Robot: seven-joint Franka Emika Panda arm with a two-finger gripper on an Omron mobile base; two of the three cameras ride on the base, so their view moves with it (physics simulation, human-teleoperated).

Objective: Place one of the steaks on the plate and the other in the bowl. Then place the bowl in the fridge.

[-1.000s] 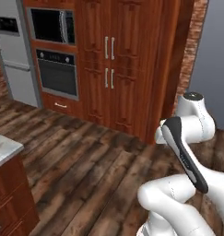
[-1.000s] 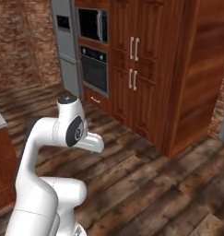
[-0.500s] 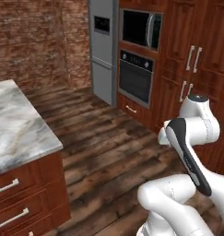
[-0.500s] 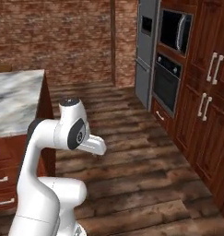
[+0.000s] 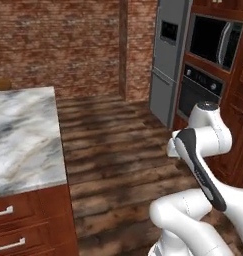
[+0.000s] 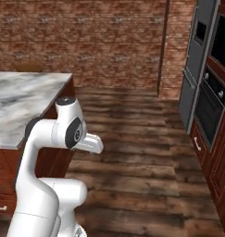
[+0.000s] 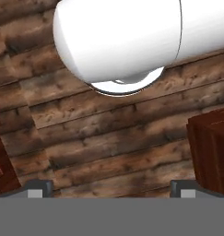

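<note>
The fridge (image 5: 166, 65) is a tall grey metal unit with a dark dispenser panel. It stands closed against the right wall, and the right base view shows it at the far right (image 6: 196, 69). The steaks, the plate and the bowl are out of view. My gripper (image 7: 112, 188) hangs folded low in front of the base and looks down at the wooden floor. It is open, its fingertips (image 7: 39, 186) stand wide apart, and nothing is between them.
A marble-topped island (image 5: 23, 135) with dark wood drawers fills the left side and reaches close to the base (image 6: 21, 97). A built-in oven (image 5: 200, 95) and a microwave (image 5: 213, 40) sit right of the fridge. Open wooden floor (image 5: 113, 150) runs to the brick wall (image 6: 86, 41).
The whole picture has swung because the base turned. The tall wood cabinets slid out to the right, and the fridge, brick wall and island shifted right as well. The arm's pose is unchanged.
</note>
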